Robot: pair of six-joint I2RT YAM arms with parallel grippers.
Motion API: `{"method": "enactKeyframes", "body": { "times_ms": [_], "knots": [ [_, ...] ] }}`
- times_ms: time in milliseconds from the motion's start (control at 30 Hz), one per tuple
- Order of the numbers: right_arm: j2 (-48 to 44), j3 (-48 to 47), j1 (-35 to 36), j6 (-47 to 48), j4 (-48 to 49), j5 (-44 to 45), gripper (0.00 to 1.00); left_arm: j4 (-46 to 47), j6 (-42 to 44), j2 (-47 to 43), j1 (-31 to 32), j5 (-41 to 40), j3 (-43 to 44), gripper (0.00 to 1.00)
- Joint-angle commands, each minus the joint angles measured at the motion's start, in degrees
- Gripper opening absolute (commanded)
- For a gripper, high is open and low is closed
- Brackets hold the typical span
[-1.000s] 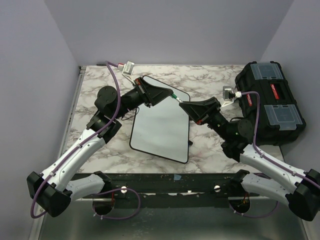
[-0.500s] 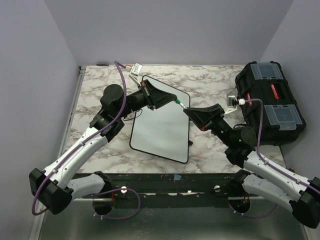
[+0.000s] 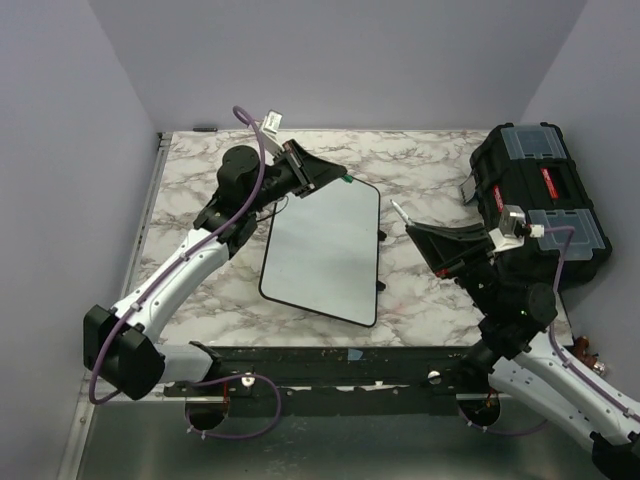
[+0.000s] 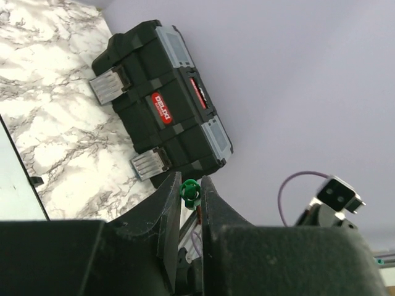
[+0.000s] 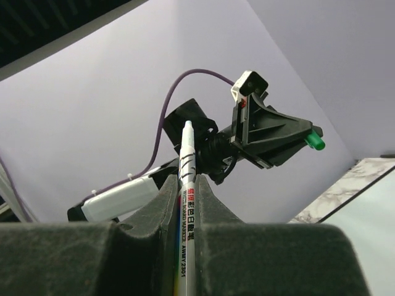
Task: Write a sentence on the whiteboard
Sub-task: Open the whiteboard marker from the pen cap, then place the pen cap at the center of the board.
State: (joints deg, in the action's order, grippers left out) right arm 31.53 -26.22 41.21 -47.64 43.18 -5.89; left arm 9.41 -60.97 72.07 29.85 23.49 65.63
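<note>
Marble table (image 3: 420,165), whiteboard (image 3: 325,250) just left of right end effector (image 3: 412,230)

One whiteboard (image 3: 325,250), one toolbox (image 3: 540,205), one marker (image 5: 187,185), one green cap (image 4: 189,192), two tools (image 3: 335,178) (image 3: 418,232).

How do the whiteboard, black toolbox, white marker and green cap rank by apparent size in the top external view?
1-2. Whiteboard and black toolbox: too alike in footprint to rank; the toolbox also stands taller, nearer the camera.
3. White marker, only partly showing.
4. Green cap, a small dot.
</note>
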Motion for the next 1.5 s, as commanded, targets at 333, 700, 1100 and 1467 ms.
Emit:
{"method": "enactKeyframes", "body": {
  "times_ms": [333,700,1100,1467],
  "knots": [
    [-0.1,-16.6,0.3,12.6,-22.8,5.5,0.01,-6.7,7.4,23.7,12.8,-2.5,13.7,0.0],
    [-1.5,-20.5,0.2,12.7,-34.9,11.3,0.01,-22.3,16.3,44.6,22.2,-15.7,30.1,0.0],
    [-5.4,-20.8,0.3,10.8,-41.4,13.7,0.01,-30.9,18.0,57.3,25.1,-23.0,39.2,0.0],
    [-5.9,-21.4,0.3,9.6,-43.1,13.4,0.01,-31.7,17.7,56.0,25.6,-26.4,36.2,0.54]
  ]
}}
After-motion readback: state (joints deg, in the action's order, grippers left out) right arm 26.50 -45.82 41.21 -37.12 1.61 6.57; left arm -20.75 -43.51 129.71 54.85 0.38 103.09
